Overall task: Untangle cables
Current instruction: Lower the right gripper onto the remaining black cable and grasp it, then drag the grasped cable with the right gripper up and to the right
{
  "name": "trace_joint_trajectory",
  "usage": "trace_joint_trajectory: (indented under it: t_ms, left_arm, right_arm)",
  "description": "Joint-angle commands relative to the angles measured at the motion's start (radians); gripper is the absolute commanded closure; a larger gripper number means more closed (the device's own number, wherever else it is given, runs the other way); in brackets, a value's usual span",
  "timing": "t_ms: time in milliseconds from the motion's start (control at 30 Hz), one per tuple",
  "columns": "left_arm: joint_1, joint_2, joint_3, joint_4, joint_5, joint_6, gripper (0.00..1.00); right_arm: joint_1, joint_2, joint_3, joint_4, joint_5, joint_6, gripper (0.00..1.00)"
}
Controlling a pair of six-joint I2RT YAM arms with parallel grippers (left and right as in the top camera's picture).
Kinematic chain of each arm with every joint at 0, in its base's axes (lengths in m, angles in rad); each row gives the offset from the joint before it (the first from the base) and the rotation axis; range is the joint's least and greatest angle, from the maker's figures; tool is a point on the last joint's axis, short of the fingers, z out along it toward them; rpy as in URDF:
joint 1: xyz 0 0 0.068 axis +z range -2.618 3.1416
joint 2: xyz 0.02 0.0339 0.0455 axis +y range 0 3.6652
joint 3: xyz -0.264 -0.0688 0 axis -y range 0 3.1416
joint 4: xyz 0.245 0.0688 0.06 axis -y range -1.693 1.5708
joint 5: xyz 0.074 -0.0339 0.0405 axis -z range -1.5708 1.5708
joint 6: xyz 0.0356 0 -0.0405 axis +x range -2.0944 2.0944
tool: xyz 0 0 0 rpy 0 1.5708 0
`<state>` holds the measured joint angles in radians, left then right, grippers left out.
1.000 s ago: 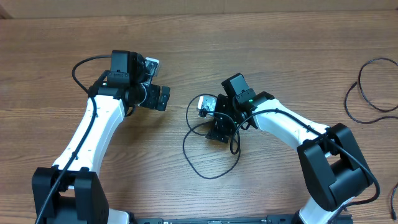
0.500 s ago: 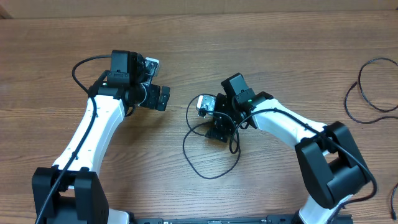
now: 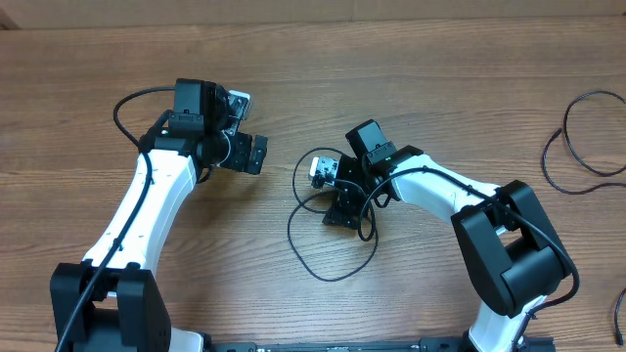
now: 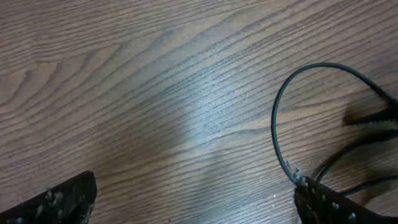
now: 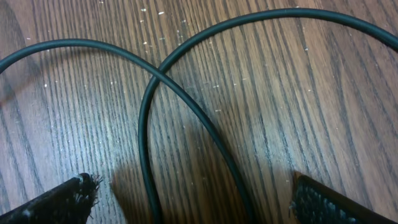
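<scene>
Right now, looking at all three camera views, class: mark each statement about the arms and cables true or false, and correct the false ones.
1. The left gripper and the right gripper are both open. True.
2. The right gripper has lifted a cable off the table. False: it grips nothing, and the cable loops lie flat on the table.
3. Below the right gripper, two strands cross. True.
4. The left gripper is centred over the tangle. False: mostly bare wood lies between its fingers, with one loop off to the side.
5. A second cable lies apart near the table's right edge. True.
</scene>
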<state>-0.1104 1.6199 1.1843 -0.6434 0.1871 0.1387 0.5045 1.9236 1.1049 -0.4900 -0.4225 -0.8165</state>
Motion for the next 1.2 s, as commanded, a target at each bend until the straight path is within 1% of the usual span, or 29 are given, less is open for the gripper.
trace_joint_trajectory:
  t_ms: [0,367,433,500,700,1167]
  left_arm:
    - [-0.001,-0.005,0.010,0.001,0.013,0.022,0.01]
    - [-0.001,-0.005,0.010,0.001,0.013,0.022,0.00]
    - [-0.001,-0.005,0.010,0.001,0.013,0.022,0.00]
    - [-0.001,-0.005,0.010,0.001,0.013,0.022,0.00]
    - [-0.001,-0.005,0.010,0.001,0.013,0.022,0.01]
    - [-0.001,-0.005,0.010,0.001,0.013,0.022,0.00]
  right_arm:
    - [0.000,0.018,-0.006,-0.008,-0.017,-0.004,0.00]
    - [0.000,0.018,-0.006,-0.019,-0.016,-0.005,0.00]
    - [0.000,0.018,-0.006,-0.033,-0.010,-0.046,0.00]
    - [0.002,0.018,-0.006,-0.048,0.015,-0.079,0.00]
    - [0.040,0.018,-0.006,-0.051,0.167,-0.079,0.00]
    - [0.100,0.030,-0.006,-0.020,0.211,-0.079,0.00]
